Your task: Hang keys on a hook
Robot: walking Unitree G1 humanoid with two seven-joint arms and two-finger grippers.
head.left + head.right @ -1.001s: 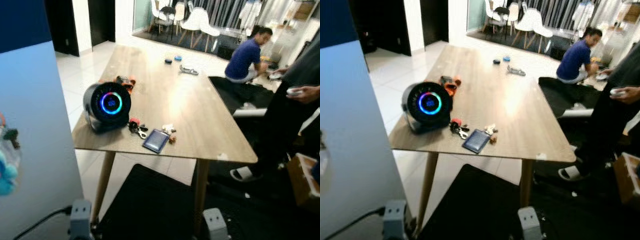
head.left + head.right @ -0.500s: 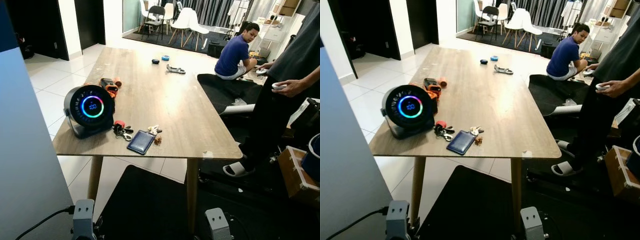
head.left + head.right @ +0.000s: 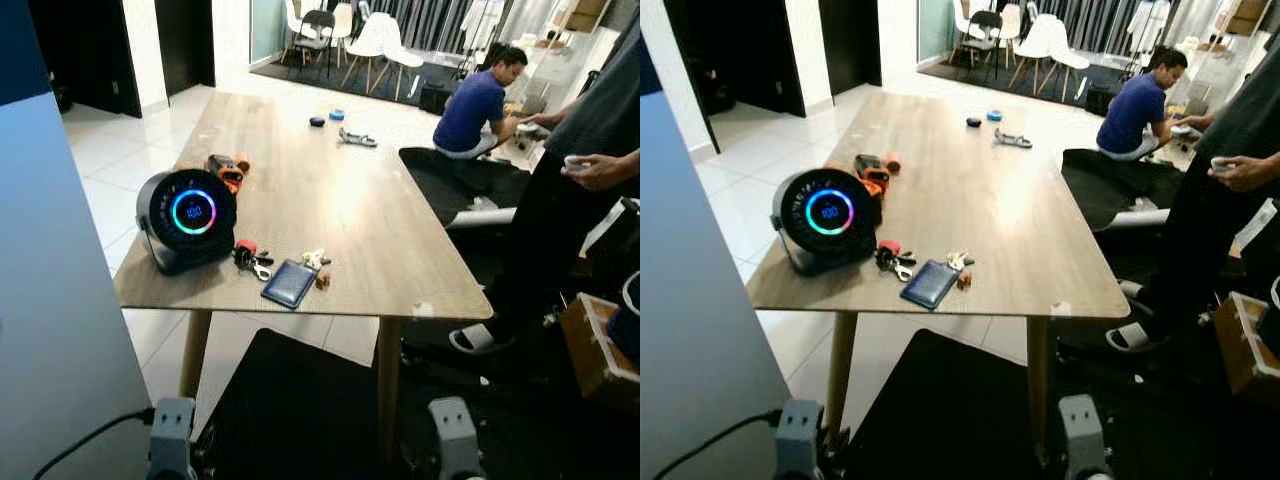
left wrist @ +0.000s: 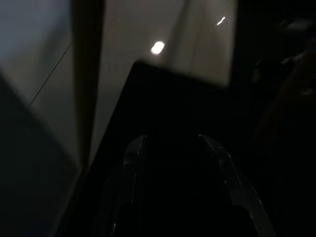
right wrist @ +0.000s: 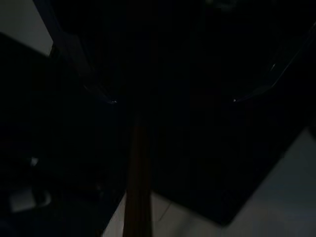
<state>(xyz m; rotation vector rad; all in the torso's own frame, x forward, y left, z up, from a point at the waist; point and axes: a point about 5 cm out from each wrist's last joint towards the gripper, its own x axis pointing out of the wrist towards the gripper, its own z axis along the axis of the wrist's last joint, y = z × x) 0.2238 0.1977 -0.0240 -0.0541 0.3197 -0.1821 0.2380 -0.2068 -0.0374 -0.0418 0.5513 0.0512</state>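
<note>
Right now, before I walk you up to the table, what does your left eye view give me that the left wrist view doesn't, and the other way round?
From the left eye view you get the wooden table, with the keys on a red fob lying between a round device with a glowing ring and a dark blue wallet, plus a standing person. From the left wrist view you get the left gripper, fingers apart, holding nothing, low over the floor. Both share the black mat and the pale floor tiles.
</note>
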